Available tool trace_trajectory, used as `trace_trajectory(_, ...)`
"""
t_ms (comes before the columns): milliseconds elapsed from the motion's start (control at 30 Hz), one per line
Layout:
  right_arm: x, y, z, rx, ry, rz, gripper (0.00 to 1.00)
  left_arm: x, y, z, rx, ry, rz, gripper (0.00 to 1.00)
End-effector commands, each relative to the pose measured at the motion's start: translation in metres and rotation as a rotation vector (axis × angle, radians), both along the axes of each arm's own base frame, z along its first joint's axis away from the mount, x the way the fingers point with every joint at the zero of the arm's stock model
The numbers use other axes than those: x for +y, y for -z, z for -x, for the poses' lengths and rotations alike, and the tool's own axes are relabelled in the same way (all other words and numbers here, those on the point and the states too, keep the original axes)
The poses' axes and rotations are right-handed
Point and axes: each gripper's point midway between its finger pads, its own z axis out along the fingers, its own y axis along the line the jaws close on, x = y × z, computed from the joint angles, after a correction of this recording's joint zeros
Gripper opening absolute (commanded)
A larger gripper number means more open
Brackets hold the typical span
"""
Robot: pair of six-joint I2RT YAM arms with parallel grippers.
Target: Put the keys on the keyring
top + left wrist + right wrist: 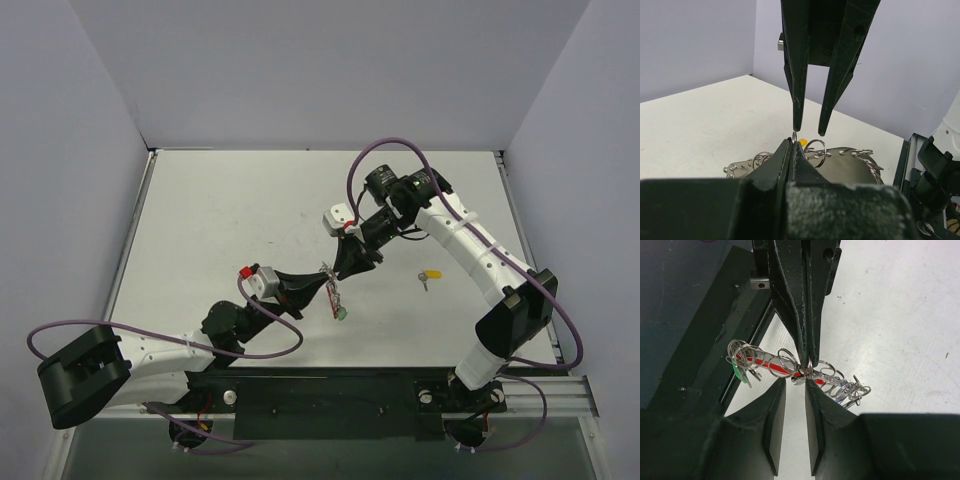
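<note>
The keyring (pixel 767 361), a red and silvery loop strung with several small split rings, hangs in mid-air above the table. A green-capped key (pixel 741 374) dangles at one end and a blue-capped key (pixel 841 387) at the other. My left gripper (pixel 808 361) is shut on one small ring of the keyring. My right gripper (pixel 794 384) is open, its tips right beside the keyring without gripping it. In the top view both grippers (pixel 326 281) (pixel 339 271) meet over the keyring (pixel 335 297). A yellow-capped key (pixel 430 273) lies on the table to the right.
The white table (pixel 230 220) is walled by grey panels at the back and sides. A black base rail (pixel 330 390) runs along the near edge. Purple cables (pixel 380 150) loop off both arms.
</note>
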Motion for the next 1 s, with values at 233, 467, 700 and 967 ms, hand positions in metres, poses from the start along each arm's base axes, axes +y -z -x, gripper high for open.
trace_trajectory(233,-0.002,0.007,0.008,0.040,-0.020,0.020,0.21,0.014,-0.064,0.017,-0.132,0.047,0.225,0.00)
trace_trajectory(467,0.001,0.015,0.013,0.047,-0.042,0.042,0.20,0.012,-0.066,0.016,-0.128,0.050,0.222,0.00)
trace_trajectory(700,0.001,0.018,0.012,0.051,-0.043,0.049,0.20,0.009,-0.067,0.020,-0.137,0.074,0.216,0.00)
trace_trajectory(967,0.003,0.020,0.013,0.062,-0.050,0.054,0.12,0.009,-0.068,0.020,-0.136,0.077,0.224,0.00)
